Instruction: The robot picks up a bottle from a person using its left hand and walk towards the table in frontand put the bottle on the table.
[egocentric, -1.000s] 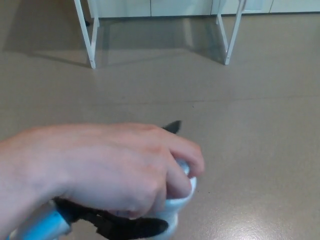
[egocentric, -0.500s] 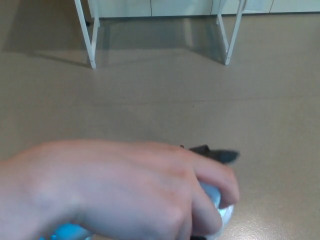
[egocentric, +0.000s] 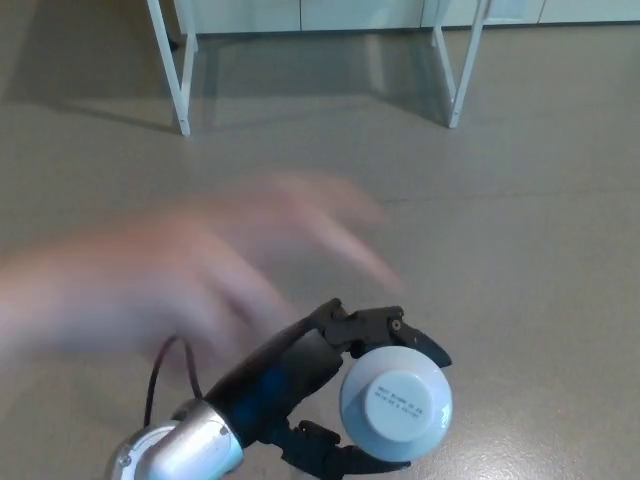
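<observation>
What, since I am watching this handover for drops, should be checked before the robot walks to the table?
1. Left hand shut on the bottle: ok, black fingers close over its near and far sides.
2. Person's hand off the bottle: ok, it is a blur, apart from the bottle.
3. Person's hand clear of the left arm: cannot tell, the blur overlaps it.
4. Floor up to the table legs free of things: ok, as far as the view shows.
5. Right hand free: cannot tell, not in view.
</observation>
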